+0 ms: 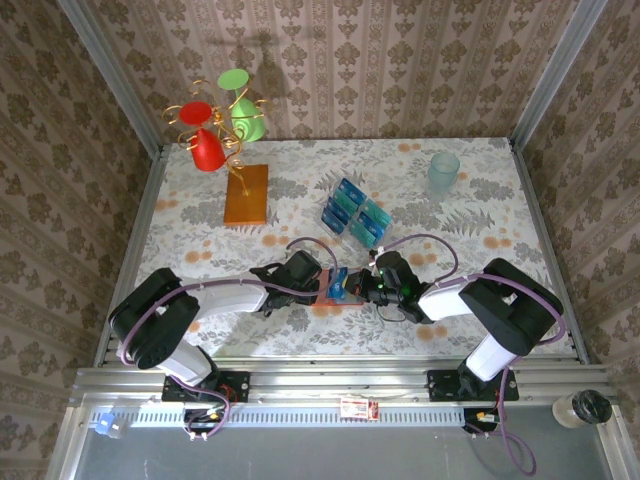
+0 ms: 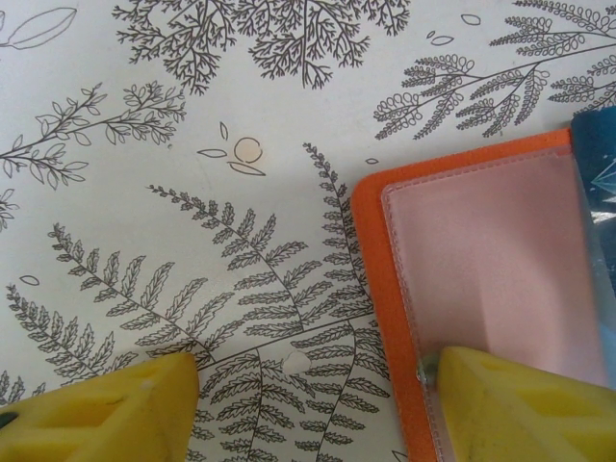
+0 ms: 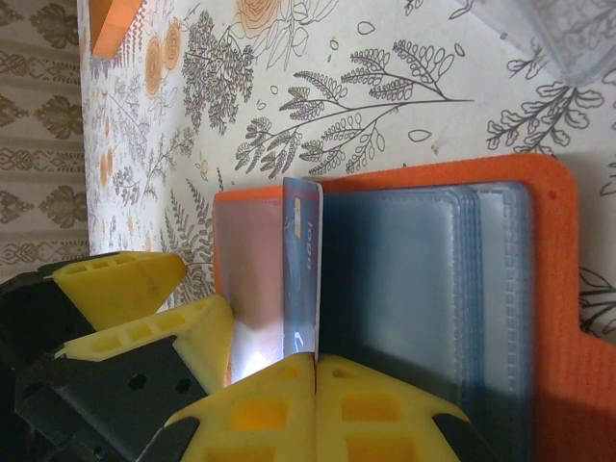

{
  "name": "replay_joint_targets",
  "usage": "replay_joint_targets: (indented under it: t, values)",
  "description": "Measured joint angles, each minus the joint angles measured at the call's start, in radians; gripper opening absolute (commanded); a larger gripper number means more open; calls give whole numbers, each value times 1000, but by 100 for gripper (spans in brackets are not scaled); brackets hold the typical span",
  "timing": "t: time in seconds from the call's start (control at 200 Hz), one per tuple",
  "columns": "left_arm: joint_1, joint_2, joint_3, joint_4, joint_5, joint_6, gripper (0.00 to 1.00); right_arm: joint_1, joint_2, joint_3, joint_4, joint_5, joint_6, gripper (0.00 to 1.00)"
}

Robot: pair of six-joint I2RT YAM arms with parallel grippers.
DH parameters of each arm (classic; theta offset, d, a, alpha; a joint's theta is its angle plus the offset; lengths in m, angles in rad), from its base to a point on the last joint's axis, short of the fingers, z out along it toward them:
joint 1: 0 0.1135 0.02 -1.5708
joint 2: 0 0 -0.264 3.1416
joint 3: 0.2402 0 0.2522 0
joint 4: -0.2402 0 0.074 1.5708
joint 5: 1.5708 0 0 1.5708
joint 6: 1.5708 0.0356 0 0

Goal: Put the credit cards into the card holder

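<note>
Insertion: right pincer (image 3: 316,364) pinches a credit card (image 3: 300,260); left pincer (image 2: 308,399), spread, pins the card holder (image 3: 563,289) at nine o'clock; we judge sleeving comes next.

The top camera sits high up behind the two arms (image 1: 220,292) and looks down on the whole table (image 1: 200,230). The left wrist camera looks straight down from very close. The right wrist camera is close too, looking low across the table. All three see the orange card holder (image 1: 326,298).
</note>
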Motion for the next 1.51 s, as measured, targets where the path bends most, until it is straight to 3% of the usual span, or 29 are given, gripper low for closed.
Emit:
replay_joint_targets:
  t: [1.505]
  values:
    - [0,6,0,8,0,0,68,14,13,8,-38,-16,6,0]
